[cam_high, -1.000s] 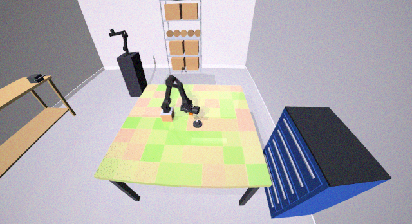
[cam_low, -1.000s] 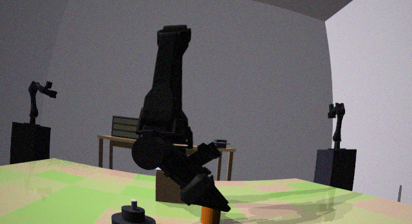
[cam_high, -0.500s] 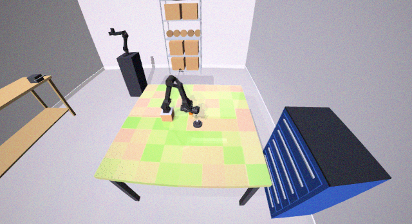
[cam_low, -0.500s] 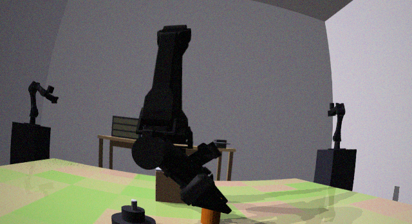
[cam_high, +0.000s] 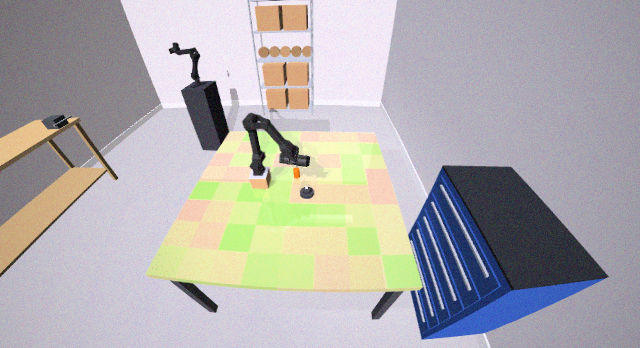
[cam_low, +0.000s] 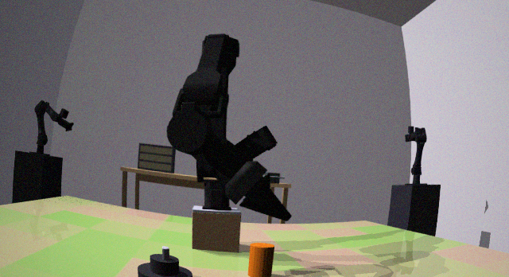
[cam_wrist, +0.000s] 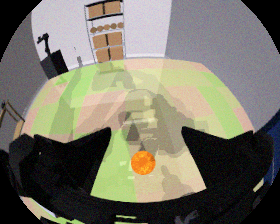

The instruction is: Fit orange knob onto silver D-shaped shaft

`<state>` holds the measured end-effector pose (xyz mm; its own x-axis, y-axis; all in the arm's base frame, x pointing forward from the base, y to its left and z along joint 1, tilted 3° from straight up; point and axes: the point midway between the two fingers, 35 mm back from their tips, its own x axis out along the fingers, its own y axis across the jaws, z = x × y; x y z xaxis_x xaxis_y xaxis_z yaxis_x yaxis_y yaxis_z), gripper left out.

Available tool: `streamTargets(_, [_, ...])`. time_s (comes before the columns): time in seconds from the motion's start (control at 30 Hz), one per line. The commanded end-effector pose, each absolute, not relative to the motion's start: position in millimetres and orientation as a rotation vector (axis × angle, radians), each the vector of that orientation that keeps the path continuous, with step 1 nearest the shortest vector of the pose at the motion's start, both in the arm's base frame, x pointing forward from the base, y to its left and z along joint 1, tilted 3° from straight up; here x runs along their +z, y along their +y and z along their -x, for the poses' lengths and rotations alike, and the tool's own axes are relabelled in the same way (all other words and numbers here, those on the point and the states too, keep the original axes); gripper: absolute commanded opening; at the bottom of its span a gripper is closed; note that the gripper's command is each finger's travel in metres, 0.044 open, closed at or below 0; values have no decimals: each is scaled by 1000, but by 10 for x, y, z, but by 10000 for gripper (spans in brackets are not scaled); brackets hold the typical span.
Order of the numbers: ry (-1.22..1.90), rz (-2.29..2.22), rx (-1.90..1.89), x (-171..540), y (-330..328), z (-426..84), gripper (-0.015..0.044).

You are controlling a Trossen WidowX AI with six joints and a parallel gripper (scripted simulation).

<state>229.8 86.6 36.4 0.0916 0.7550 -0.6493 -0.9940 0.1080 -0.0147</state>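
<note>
Patchwork-colored desk (cam_high: 300,240) (cam_low: 71,245) (cam_wrist: 123,187), orange knob (cam_high: 296,173) (cam_low: 261,260) (cam_wrist: 143,163) upright on it, near the round pedestal (cam_high: 307,193) (cam_low: 164,266), not on its silver shaft (cam_low: 165,252). Claw (cam_high: 309,161) (cam_low: 288,217) (cam_wrist: 147,131) wide open above knob, nothing gripped.

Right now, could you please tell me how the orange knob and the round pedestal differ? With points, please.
The orange knob (cam_high: 296,173) (cam_low: 261,261) (cam_wrist: 143,163) is a plain upright cylinder, while the round pedestal (cam_high: 307,193) (cam_low: 164,266) is stepped and wider. The knob is bright orange; the pedestal is black with a silver shaft on top. Both stand on the table.
</note>
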Motion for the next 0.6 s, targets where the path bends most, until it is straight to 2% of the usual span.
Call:
streamTargets(0.0, [631, 550, 1401, 392, 883, -2271, 440])
streamTargets(0.27, [1224, 1042, 1202, 506, 850, -2251, 440])
streamTargets(0.57, [1282, 1156, 1108, 615, 834, -2275, 440])
